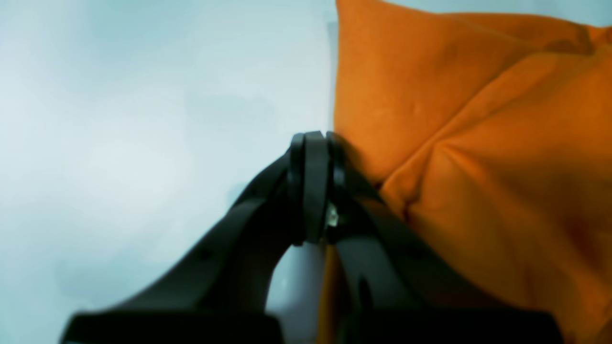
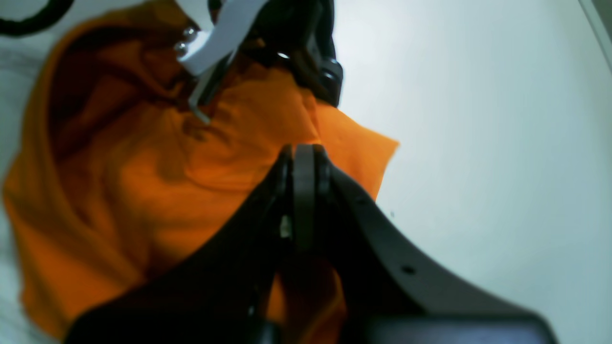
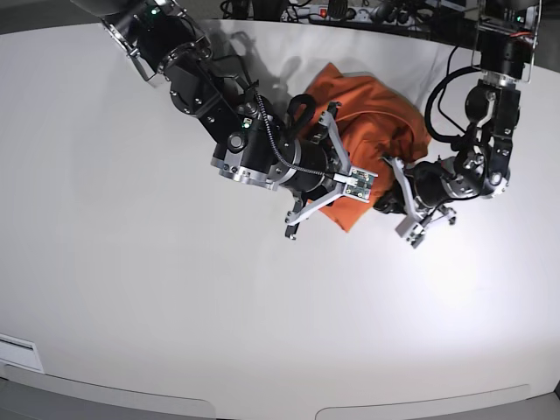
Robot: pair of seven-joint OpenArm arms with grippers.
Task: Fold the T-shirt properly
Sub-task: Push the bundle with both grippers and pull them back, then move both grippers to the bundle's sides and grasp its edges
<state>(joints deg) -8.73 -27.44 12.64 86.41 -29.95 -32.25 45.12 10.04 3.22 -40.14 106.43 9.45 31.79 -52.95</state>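
The orange T-shirt [image 3: 378, 114] is held up, crumpled, between both grippers above the back middle of the white table [image 3: 175, 306]. Both grippers meet at its near corner. My right gripper [image 3: 354, 199], on the arm coming from the left in the base view, is shut [image 2: 303, 149], with orange fabric [image 2: 143, 181] bunched around and showing between its fingers. My left gripper [image 3: 385, 203] is shut [image 1: 313, 137] at the shirt's edge [image 1: 454, 143], where a strip of cloth hangs between its fingers. The left gripper's body also appears above the fabric in the right wrist view [image 2: 311, 62].
Cables and a power strip [image 3: 350, 13] run along the table's back edge. A black cable loop [image 2: 28, 19] lies by the shirt. Bare white tabletop spreads to the left and in front of the shirt. A white label [image 3: 17, 352] sits at the front left edge.
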